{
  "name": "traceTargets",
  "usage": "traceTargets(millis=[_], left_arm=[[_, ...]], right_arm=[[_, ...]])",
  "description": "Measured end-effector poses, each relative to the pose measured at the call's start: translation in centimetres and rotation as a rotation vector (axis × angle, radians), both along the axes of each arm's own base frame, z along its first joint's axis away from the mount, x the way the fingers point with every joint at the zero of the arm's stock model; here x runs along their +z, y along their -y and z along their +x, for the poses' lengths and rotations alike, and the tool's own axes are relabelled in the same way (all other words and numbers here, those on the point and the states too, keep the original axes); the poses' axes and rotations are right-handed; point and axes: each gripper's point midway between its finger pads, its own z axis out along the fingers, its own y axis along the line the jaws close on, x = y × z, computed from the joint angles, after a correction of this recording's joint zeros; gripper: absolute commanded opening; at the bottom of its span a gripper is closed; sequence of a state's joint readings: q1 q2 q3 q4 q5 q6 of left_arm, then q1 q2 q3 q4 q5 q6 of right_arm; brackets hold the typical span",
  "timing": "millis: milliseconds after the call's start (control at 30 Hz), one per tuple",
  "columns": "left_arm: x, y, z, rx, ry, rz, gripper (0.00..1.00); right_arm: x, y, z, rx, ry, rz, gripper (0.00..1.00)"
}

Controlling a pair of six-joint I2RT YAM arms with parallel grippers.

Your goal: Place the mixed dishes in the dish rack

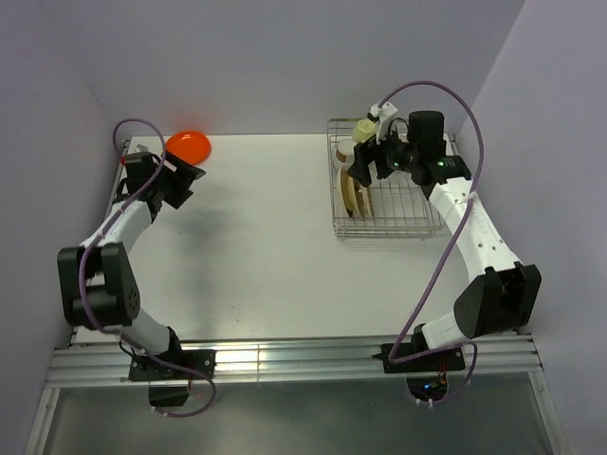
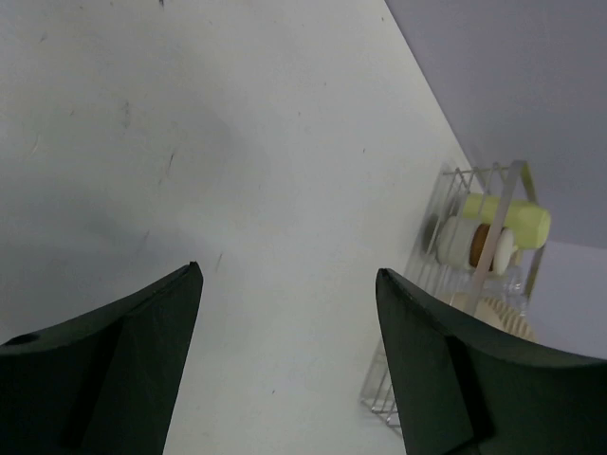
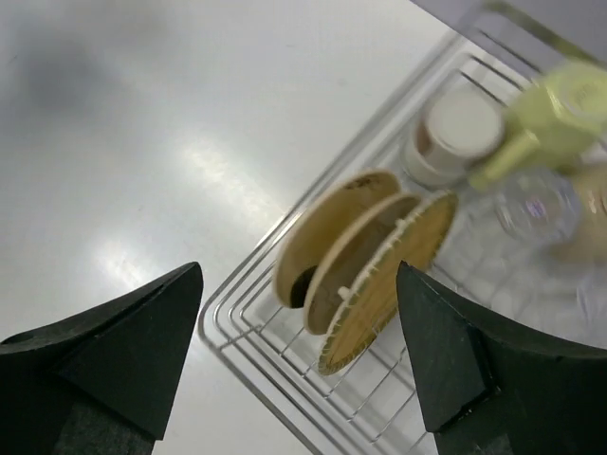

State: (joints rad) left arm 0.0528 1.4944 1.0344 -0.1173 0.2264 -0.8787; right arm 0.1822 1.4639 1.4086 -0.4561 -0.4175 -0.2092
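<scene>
the orange plate is the one dish i can see outside the rack, lying flat on the table just beyond my left end effector, on its far-wall side. my left wrist view does not catch the plate at all; it looks along bare table toward the dish rack, with both fingers spread wide and nothing between them. so i judge the step in hand is picking up that plate, and to do it well i should turn the wrist until the rim shows between my fingers, then come in low so one finger slides under the near lip; a flat plate may skate toward the wall otherwise. my right end effector hovers over the rack, open and empty, with the tan plate, cream plate and woven plate standing on edge below it; i should leave the slot beside them free.
</scene>
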Motion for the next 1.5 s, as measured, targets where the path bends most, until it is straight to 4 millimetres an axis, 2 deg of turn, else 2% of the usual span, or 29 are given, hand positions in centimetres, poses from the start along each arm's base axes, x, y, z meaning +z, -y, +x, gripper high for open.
traceTargets(millis=[100,233,300,600,767,900,1033,1100,1133,1233,1367,1500], left_arm=[[-2.3,-1.8,3.2,0.042,-0.014,-0.111,0.76],[-6.2,-4.5,7.1,0.131,-0.051,-0.213,0.73],[-7.4,-5.5,8.7,0.169,-0.056,-0.248,0.73],[-10.1,-8.9,15.9,0.330,0.007,-0.313,0.66],[-10.5,-10.5,19.7,0.376,0.045,-0.297,0.56],[-12.1,-11.5,20.8,0.416,0.022,-0.292,0.53],[-12.2,-11.7,21.1,0.428,0.009,-0.298,0.52],[-12.4,-11.7,21.2,0.434,0.003,-0.305,0.44],[-12.4,-11.7,21.3,0.438,0.000,-0.310,0.28],[-13.7,-11.8,21.0,0.441,-0.029,-0.327,0.13],[-13.6,-11.6,21.0,0.412,-0.018,-0.337,0.00],[-13.4,-10.6,20.0,0.358,-0.007,-0.336,0.00]], right_arm=[[0.9,-1.8,-2.2,0.254,0.045,0.006,0.88],[-0.5,-3.3,-4.9,0.450,0.017,0.026,0.88],[-1.1,-3.8,-5.7,0.506,0.004,0.039,0.88],[-1.1,-3.4,-6.7,0.590,0.023,0.064,0.88],[-1.4,-2.7,-6.7,0.595,0.010,0.066,0.88],[-1.3,-2.2,-6.6,0.586,0.003,0.065,0.88],[-0.7,-1.9,-6.5,0.588,0.011,0.052,0.88],[-0.2,-1.8,-6.3,0.587,0.020,0.043,0.88],[0.1,-1.7,-6.1,0.584,0.025,0.039,0.88],[0.6,-1.4,-5.6,0.580,0.037,0.029,0.88],[0.5,-1.2,-6.1,0.616,0.050,-0.002,0.87],[-0.4,-1.1,-7.2,0.763,0.153,-0.104,0.90]])
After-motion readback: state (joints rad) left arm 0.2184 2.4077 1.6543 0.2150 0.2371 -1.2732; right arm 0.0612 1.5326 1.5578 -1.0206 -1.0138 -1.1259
